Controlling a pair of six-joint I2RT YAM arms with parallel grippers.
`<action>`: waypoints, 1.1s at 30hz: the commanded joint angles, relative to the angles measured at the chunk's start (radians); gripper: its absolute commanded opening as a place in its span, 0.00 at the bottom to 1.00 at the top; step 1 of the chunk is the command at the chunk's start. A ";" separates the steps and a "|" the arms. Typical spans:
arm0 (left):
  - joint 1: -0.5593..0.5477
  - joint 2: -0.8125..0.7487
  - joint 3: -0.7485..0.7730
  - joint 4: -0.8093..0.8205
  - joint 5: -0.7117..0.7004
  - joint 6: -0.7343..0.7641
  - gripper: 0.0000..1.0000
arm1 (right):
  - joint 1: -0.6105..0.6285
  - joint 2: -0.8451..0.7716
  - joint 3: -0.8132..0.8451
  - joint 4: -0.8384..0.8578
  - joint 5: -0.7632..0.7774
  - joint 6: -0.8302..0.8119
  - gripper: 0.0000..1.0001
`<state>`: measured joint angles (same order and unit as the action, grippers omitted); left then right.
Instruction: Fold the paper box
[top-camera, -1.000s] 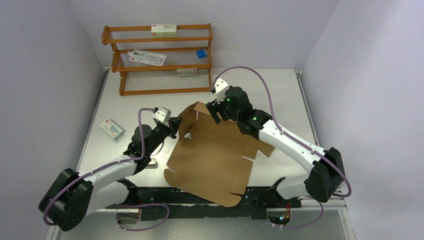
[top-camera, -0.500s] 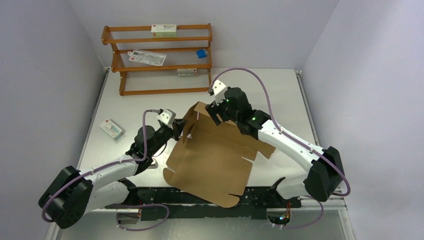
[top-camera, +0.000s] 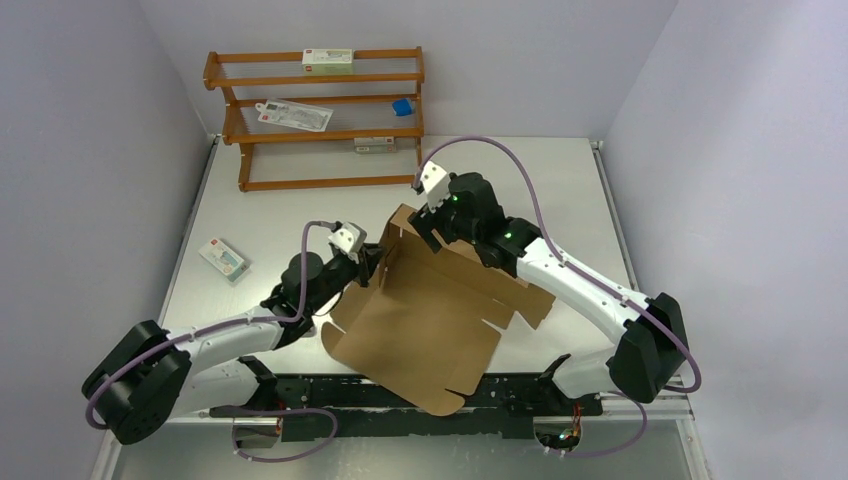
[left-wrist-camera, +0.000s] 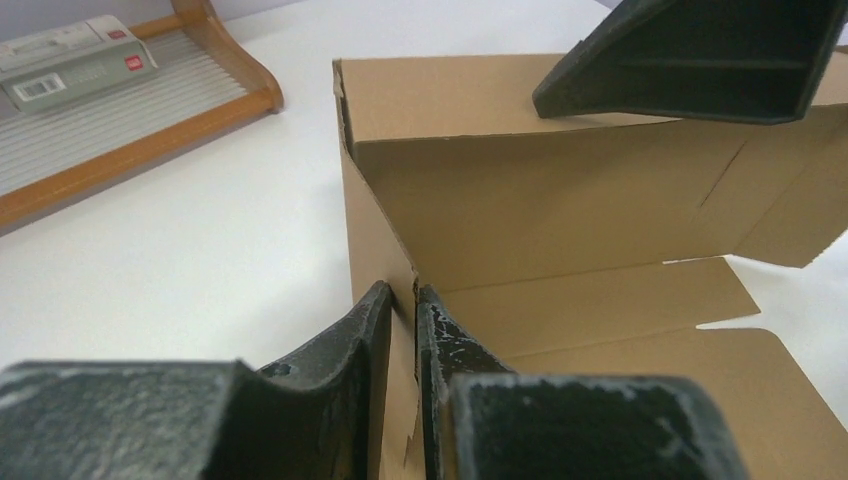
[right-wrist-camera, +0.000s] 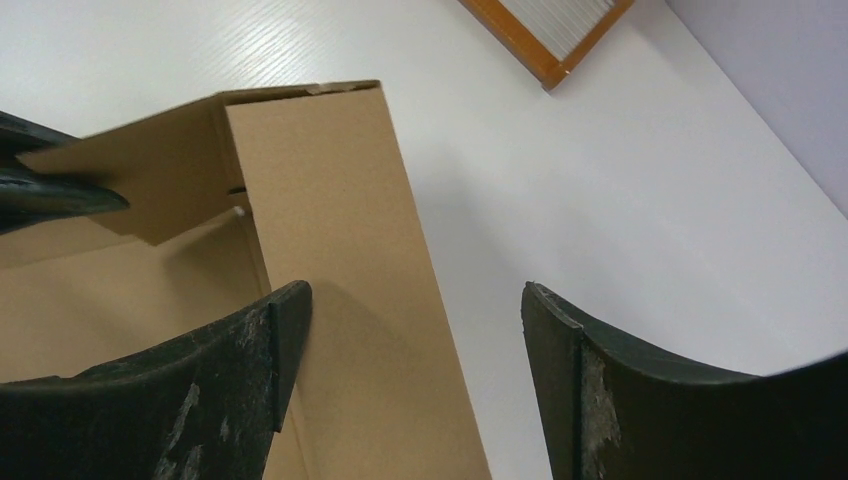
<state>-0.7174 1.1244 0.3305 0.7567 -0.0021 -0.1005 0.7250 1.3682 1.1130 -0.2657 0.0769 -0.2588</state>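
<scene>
- While the left end effector (left-wrist-camera: 402, 305) grips the paper box (top-camera: 430, 320) on the table (top-camera: 570, 190) by its left wall, the far wall runs crosswise.
- Right end effector (right-wrist-camera: 412, 300), spread wide, hangs over it.

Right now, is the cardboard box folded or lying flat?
Partly folded: the box has two walls upright at its far corner; the rest is spread out.

From here, the left arm (top-camera: 225, 335) and right arm (top-camera: 585, 290) on the black mounting rail (top-camera: 520, 400) match: white shells, black joints, a looping lilac cable (top-camera: 480, 141) (green lights (top-camera: 508, 237) glow far from the rail). The fingers (right-wrist-camera: 240, 380) are matte black, scuffed grey.
</scene>
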 joint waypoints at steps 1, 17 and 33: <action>-0.048 0.056 0.021 -0.030 -0.029 -0.007 0.19 | -0.002 0.015 0.025 -0.069 -0.072 -0.028 0.81; -0.117 0.139 0.063 -0.049 -0.170 -0.023 0.19 | 0.017 -0.061 0.057 -0.163 -0.025 -0.001 0.82; -0.125 0.142 0.080 -0.073 -0.198 -0.033 0.18 | 0.131 -0.133 0.000 -0.191 0.247 -0.065 0.83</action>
<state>-0.8349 1.2613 0.3790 0.6861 -0.1894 -0.1280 0.8497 1.2701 1.1366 -0.4618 0.1940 -0.2890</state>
